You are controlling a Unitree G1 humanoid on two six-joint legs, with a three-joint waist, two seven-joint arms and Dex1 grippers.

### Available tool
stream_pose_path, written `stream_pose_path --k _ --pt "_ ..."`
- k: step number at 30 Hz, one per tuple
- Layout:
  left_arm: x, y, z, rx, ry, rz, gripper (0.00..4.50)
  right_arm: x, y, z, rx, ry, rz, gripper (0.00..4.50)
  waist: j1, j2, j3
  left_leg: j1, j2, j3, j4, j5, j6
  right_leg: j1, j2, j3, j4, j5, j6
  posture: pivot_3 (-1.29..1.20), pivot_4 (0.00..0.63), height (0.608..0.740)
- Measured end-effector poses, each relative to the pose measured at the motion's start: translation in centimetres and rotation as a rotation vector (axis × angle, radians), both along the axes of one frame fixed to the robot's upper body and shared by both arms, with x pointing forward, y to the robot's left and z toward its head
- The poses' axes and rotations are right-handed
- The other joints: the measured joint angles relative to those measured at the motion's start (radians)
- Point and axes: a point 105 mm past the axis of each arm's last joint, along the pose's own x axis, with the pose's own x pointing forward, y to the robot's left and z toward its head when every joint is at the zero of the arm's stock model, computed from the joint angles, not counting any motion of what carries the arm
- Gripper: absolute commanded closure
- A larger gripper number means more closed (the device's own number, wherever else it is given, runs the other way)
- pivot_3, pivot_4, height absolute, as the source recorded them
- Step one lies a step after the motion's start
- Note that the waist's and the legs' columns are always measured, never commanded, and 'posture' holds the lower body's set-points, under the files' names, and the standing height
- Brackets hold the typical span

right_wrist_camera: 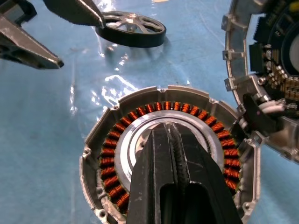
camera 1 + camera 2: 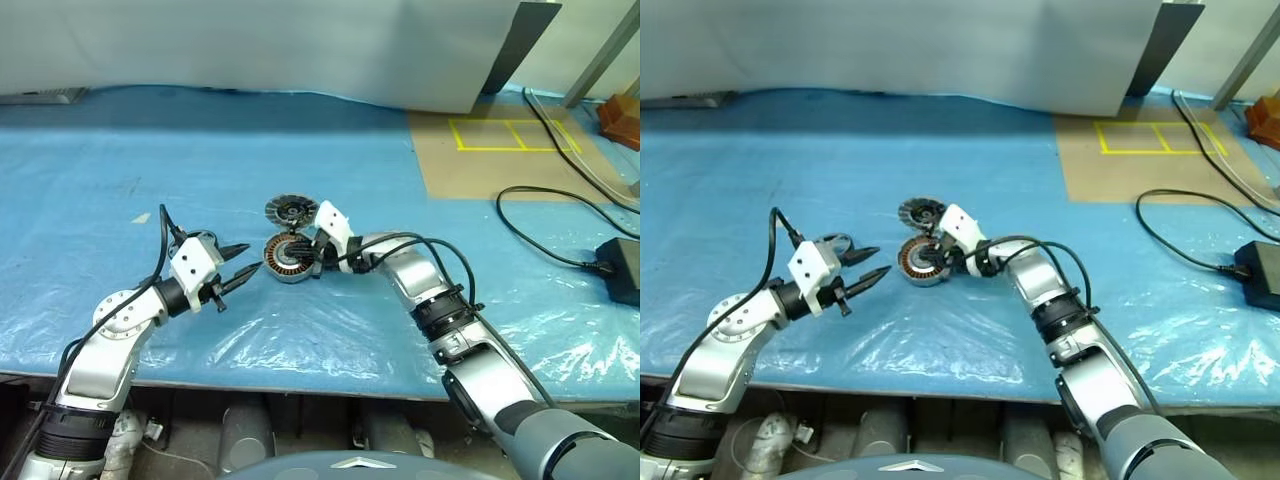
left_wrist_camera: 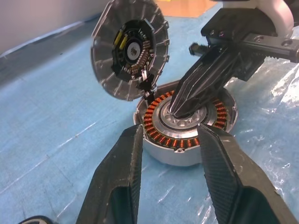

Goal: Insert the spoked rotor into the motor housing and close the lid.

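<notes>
So, from my head camera: I'm at a table point(image 2: 120, 180) covered in blue plastic sheeting. The motor housing point(image 2: 286, 259) sits near the middle of it, open side up, with its ring of copper windings showing. The lid point(image 2: 291, 211) is just behind it, tipped up on edge and touching the housing's far rim. My right gripper point(image 2: 301, 254) reaches in from the right with its fingers pressed together, and the tips are down on the hub in the middle of the housing. My left gripper point(image 2: 247, 259) hangs just left of the housing, pointing at it, fingers partly apart with nothing between them. A black cable point(image 2: 560, 225) and a power brick point(image 2: 622, 270) lie off at the table's right end, next to a brown sheet with yellow tape lines point(image 2: 510, 135).

Left wrist view: my two left fingers point(image 3: 117, 182) frame the housing point(image 3: 168, 151) with a clear gap between them, not touching it. The right gripper point(image 3: 184, 109) comes in above the housing, closed, tips resting on the grey hub. The lid point(image 3: 128, 49) leans up off the housing's rim, ribbed face and dark centre turned toward this camera.

Right wrist view: my shut right fingers point(image 1: 175, 182) sit right over the hub, with the orange windings ringing them. The spoked rotor point(image 1: 131, 29) lies flat on the sheeting beyond the housing point(image 1: 93, 154), close to my left fingertips point(image 1: 35, 51) and apart from the housing. The lid's point(image 1: 243, 51) edge stands at one side.
</notes>
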Motion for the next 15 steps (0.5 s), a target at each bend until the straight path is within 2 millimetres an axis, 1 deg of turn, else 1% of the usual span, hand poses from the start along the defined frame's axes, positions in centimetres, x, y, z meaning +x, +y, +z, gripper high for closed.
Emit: stream_pose_path --k 2,5,7,9,11,12,14,15 --pt "0.0 0.1 0.0 0.0 -0.003 0.002 2.56 0.1 -0.2 0.0 -0.002 -0.007 -0.004 4.45 0.001 0.0 0.0 0.0 0.0 0.0 0.001 0.0 0.0 0.0 0.0 0.0 0.0 0.0 0.0 0.0 0.15 0.74" --pt "0.1 0.3 -0.2 -0.001 -0.006 0.009 2.56 0.2 -0.7 0.3 0.041 0.053 -0.018 4.45 0.003 0.0 0.0 0.0 0.0 0.0 0.001 0.0 0.0 0.001 -0.001 0.0 0.0 0.0 0.0 0.0 0.15 0.74" --pt "0.1 0.5 -0.3 -0.002 -0.003 0.014 2.56 0.4 -1.4 0.4 0.07 0.101 -0.039 4.45 0.003 0.0 0.0 0.0 0.0 0.0 0.002 0.0 0.0 0.001 -0.001 0.0 0.0 0.0 0.0 0.0 0.15 0.74" --pt "0.4 0.9 -0.2 -0.01 -0.006 0.032 2.56 0.7 -2.3 1.1 0.123 0.149 -0.066 4.45 0.002 0.0 0.0 -0.001 0.0 0.0 0.001 0.0 0.0 0.0 0.0 0.0 0.0 0.0 0.0 0.0 0.15 0.74" --pt "1.0 1.8 0.7 -0.051 -0.011 0.071 2.56 0.8 -3.2 2.3 0.175 0.169 -0.083 4.45 0.002 0.0 0.0 -0.002 0.0 0.0 0.001 0.0 0.0 -0.001 0.0 0.0 0.0 0.0 0.0 0.0 0.15 0.74" --pt "1.4 2.3 1.4 -0.08 -0.014 0.089 2.56 0.8 -3.6 2.9 0.191 0.174 -0.085 4.45 0.002 0.0 0.0 -0.002 0.0 0.0 0.001 0.0 0.0 -0.001 0.001 0.0 0.001 0.0 0.0 0.0 0.15 0.74" --pt "1.7 3.5 2.8 -0.108 -0.016 0.11 2.56 0.4 -4.1 3.8 0.214 0.187 -0.071 4.45 0.002 0.0 0.0 -0.002 0.0 0.0 0.0 0.0 0.0 -0.001 0.001 0.0 0.001 0.0 0.0 0.0 0.15 0.74" --pt "1.7 4.0 3.4 -0.105 -0.013 0.109 2.56 -0.1 -4.4 3.9 0.22 0.206 -0.062 4.45 0.002 0.0 0.0 -0.002 0.0 0.0 0.0 0.0 0.0 -0.001 0.001 0.0 0.0 0.001 0.002 0.0 0.15 0.74"
